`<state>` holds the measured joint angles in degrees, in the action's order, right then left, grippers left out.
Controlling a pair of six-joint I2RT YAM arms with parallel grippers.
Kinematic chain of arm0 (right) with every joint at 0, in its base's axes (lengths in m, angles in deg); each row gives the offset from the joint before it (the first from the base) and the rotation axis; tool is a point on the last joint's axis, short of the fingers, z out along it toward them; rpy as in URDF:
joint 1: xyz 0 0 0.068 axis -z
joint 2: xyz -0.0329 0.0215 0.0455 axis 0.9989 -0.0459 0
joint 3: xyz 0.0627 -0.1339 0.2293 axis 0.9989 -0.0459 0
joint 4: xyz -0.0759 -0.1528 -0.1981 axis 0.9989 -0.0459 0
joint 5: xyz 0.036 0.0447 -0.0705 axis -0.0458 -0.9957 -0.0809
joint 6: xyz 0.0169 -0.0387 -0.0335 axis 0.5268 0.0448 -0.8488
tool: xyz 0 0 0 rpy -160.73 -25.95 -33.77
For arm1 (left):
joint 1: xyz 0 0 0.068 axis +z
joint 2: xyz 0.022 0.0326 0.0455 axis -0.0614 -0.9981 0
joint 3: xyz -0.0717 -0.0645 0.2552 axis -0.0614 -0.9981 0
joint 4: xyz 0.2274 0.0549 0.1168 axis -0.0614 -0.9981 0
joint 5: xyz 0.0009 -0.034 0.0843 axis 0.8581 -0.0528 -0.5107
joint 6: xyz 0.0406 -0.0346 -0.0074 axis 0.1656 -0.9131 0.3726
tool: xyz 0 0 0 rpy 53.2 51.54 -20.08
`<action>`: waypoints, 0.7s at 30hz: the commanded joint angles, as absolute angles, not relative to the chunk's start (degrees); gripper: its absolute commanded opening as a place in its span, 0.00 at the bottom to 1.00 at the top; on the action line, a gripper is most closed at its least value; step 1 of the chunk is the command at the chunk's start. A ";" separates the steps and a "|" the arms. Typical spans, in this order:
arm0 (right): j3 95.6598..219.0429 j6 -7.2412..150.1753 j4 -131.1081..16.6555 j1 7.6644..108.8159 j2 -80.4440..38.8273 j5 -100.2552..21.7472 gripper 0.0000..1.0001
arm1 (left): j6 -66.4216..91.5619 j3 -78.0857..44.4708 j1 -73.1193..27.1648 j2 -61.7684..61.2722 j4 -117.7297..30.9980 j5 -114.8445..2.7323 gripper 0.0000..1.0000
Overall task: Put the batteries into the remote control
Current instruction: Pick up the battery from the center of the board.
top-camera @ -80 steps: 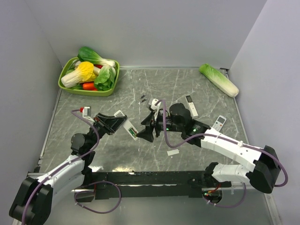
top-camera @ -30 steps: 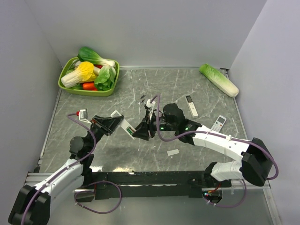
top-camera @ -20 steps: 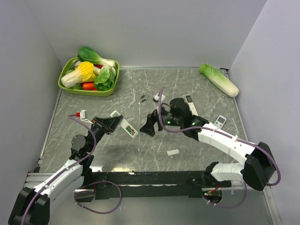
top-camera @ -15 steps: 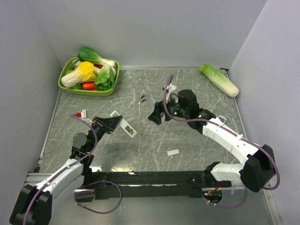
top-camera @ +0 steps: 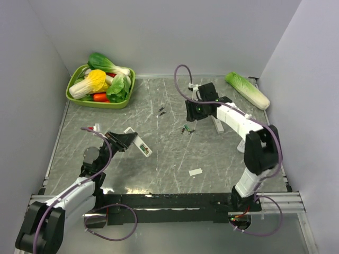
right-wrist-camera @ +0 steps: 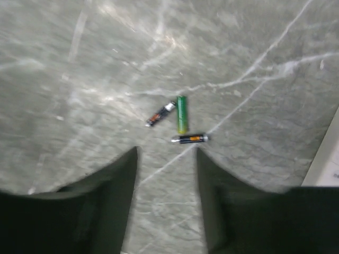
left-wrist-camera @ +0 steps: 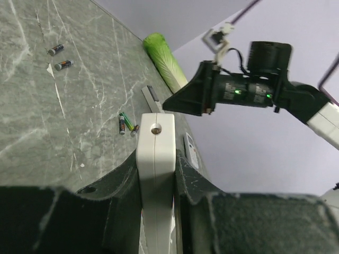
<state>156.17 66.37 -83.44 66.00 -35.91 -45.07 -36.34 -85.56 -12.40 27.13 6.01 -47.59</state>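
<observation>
Marbled table [top-camera: 212, 153] bears blurred batteries [right-wrist-camera: 181, 114]; left gripper [left-wrist-camera: 156, 161] half-hides remote control [left-wrist-camera: 155, 135].

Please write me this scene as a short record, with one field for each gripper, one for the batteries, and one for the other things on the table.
left gripper: shut on the remote control, which lies flat between its fingers
right gripper: open, empty, hovering over the batteries
batteries: loose on the table, one green and two darker cells close together
other things: pair of dark cells lying apart from the batteries; basket of vegetables at the far left corner; cabbage at the far right
</observation>
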 commanded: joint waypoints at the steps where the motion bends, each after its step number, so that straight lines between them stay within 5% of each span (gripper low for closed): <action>1: 163.88 61.93 -92.12 65.92 -44.55 -41.46 0.43 | -33.77 -82.83 -12.12 26.73 7.88 -46.04 0.02; 7: 168.46 61.14 -93.98 65.92 -51.25 -41.46 0.33 | -32.98 -82.30 -12.12 25.85 7.70 -45.95 0.02; 21: 173.38 60.96 -96.44 64.69 -58.46 -40.23 0.33 | -32.45 -81.95 -12.12 24.62 7.97 -45.86 0.02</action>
